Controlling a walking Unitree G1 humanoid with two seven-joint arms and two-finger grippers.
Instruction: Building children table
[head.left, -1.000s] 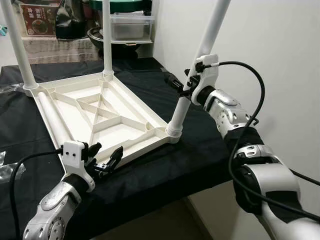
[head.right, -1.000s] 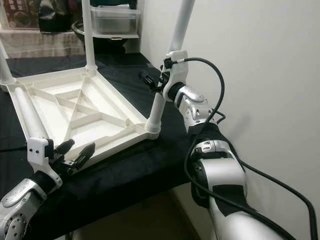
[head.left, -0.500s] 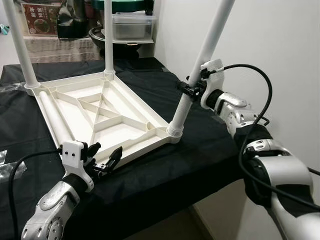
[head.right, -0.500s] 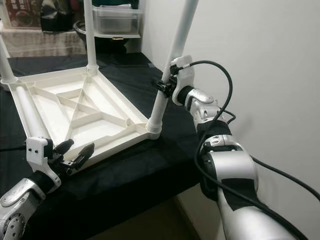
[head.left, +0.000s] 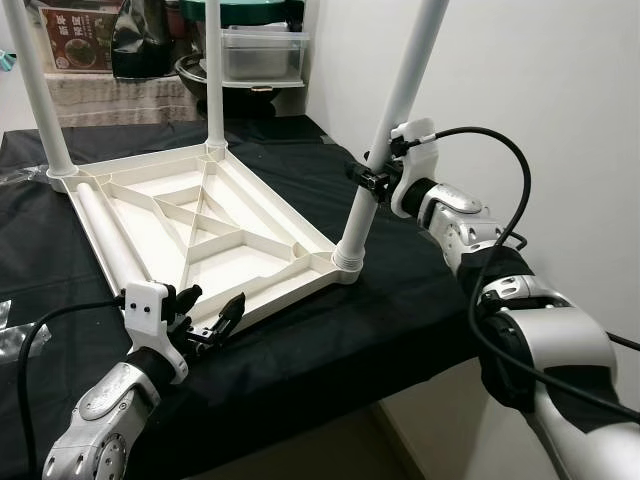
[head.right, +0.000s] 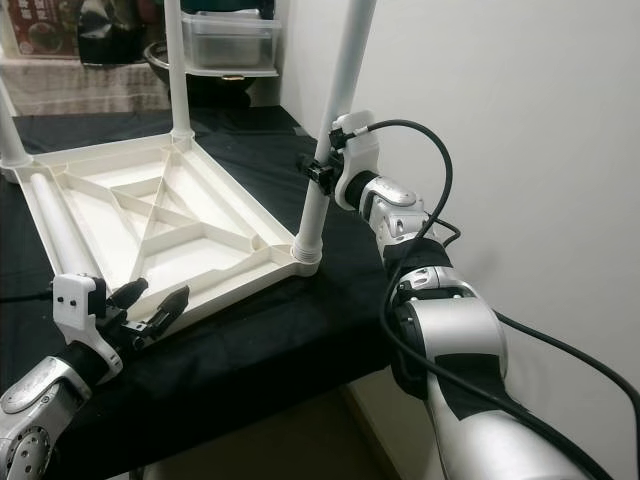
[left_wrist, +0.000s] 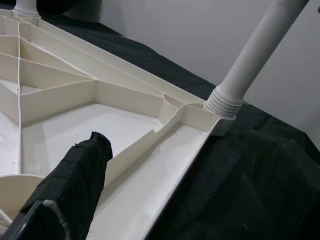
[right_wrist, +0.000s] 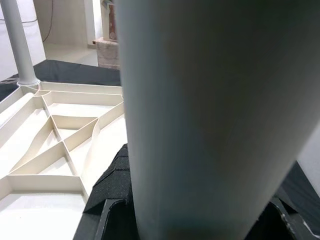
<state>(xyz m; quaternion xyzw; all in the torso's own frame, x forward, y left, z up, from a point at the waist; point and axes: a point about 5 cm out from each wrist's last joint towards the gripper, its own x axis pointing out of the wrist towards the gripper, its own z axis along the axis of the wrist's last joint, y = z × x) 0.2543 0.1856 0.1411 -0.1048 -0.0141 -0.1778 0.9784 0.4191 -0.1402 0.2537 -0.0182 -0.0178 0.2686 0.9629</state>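
A white table top (head.left: 270, 300) lies upside down on the black cloth (head.left: 400, 320). Two white legs stand in its far corners (head.left: 38, 100) (head.left: 213, 80). A third leg (head.left: 405, 80) rises from the near right corner socket (head.left: 347, 262), leaning slightly right. My right gripper (head.left: 372, 180) is shut on this leg at mid-height; the leg (right_wrist: 200, 125) looms close in the right wrist view. A loose leg (head.left: 100, 235) lies along the top's left side. My left gripper (head.left: 215, 318) is open at the near left corner, one finger (left_wrist: 75, 180) over the rim.
The white wall (head.left: 520, 70) stands close on the right, just past the table's edge. At the back are a clear storage box (head.left: 262, 55), a dark pot (head.left: 195, 70) and a printed carton (head.left: 78, 38). Crumpled plastic (head.left: 15, 340) lies at the left.
The held leg leaned further right half a second ago and now stands more upright again, my right gripper moving with it. The left gripper has stayed in place.
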